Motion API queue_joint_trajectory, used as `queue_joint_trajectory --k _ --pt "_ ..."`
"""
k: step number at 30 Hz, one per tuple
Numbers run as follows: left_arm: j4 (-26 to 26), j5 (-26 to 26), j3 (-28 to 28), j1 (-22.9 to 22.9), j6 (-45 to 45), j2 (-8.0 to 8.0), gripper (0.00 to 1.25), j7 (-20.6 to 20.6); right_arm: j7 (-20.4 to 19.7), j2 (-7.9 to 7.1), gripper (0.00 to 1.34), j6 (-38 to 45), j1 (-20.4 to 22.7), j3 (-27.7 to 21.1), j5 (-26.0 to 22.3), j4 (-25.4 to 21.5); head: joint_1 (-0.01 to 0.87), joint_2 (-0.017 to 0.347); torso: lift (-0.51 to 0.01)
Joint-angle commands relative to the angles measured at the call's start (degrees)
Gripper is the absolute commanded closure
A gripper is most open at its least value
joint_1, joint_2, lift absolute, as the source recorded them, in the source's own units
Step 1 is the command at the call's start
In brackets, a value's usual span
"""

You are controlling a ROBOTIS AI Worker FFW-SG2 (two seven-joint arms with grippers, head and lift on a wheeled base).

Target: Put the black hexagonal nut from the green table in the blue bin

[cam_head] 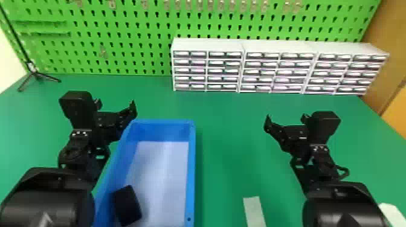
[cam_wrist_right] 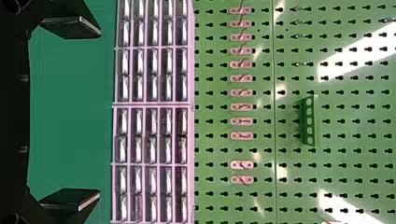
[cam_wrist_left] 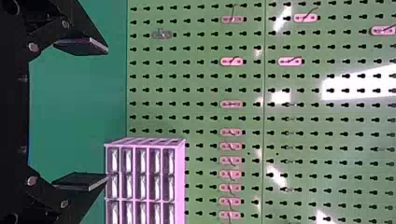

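The blue bin [cam_head: 191, 169] stands on the green table [cam_head: 225, 135], left of the middle. Inside it, near its lower left part, is a dark blocky object [cam_head: 127, 205]; I cannot tell whether this is the hexagonal nut. My left gripper [cam_head: 115, 106] is above the table by the bin's far left corner, open and holding nothing. My right gripper [cam_head: 285, 119] stands open over the table well to the right of the bin. In the left wrist view the left gripper [cam_wrist_left: 97, 113] has its fingers wide apart, as has the right gripper [cam_wrist_right: 91, 113] in the right wrist view.
White drawer cabinets [cam_head: 241, 66] line the back of the table before a green pegboard [cam_head: 136, 30]. A thin black tripod [cam_head: 36, 74] stands at the back left. A pale strip [cam_head: 254, 209] lies at the front, and a white object [cam_head: 391, 212] is at the lower right.
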Motion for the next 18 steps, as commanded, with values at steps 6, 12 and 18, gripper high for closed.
queue_joint_trajectory --k 6,12,18 --pt "-0.02 0.34 -0.09 0.05 0.0 0.0 0.3 0.03 0.0 0.07 0.1 0.09 0.03 -0.12 -0.06 0.0 0.683 0.028 -0.096" --pt "-0.1 0.34 0.0 0.23 0.0 0.0 0.3 0.03 0.0 0.16 0.1 0.18 0.03 -0.12 -0.15 0.0 0.683 0.028 -0.096" --pt "-0.1 0.34 0.09 0.14 0.0 0.0 0.3 0.03 0.0 0.16 0.1 0.18 0.03 -0.12 -0.15 -0.09 0.683 0.028 -0.096"
